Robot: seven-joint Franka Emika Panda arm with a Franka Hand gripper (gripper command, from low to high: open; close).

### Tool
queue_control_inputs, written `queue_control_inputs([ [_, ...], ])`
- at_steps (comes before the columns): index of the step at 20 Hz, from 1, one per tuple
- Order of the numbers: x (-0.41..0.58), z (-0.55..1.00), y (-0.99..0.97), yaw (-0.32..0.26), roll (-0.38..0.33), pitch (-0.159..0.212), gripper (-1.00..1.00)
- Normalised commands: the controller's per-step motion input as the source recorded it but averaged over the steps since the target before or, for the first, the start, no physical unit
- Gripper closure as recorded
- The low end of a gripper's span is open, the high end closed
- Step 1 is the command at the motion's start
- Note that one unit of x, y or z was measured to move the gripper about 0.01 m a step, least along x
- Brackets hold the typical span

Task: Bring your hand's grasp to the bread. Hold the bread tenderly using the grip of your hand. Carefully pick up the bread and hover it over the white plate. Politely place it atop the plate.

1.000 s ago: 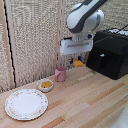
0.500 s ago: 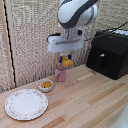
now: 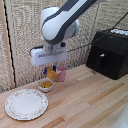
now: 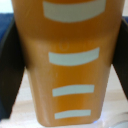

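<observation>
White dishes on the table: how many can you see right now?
2. The white plate lies at the exterior view's lower left, nothing on it. The small white bowl with yellow-orange food sits just behind it, below the gripper. Others may be hidden.

Bread [image 4: 70, 65]: golden-orange, with pale grey-white curved bars across it in the wrist view. Hand [image 3: 51, 70]: blue-tipped fingers under a white block; arm [image 3: 60, 22] white and grey. White plate [image 3: 26, 104]: white, faint speckled pattern round the rim. Small bowl [image 3: 45, 86]: white, yellow-orange food inside. Cup [image 3: 61, 74]: pink. Box [image 3: 109, 52] at exterior view's right: black. Table [image 3: 85, 102]: light wood planks. Wall [image 3: 22, 35]: beige woven weave.
</observation>
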Motion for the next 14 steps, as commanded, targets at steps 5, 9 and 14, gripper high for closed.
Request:
queue_control_inputs([
  [5, 0.382, -0.29, 0.94, 0.008, -0.007, 0.072, 1.0],
  [9, 0.408, -0.41, 0.65, 0.06, -0.045, 0.059, 1.0],
  [14, 0.392, -0.46, 0.21, 0.048, -0.022, 0.01, 1.0],
])
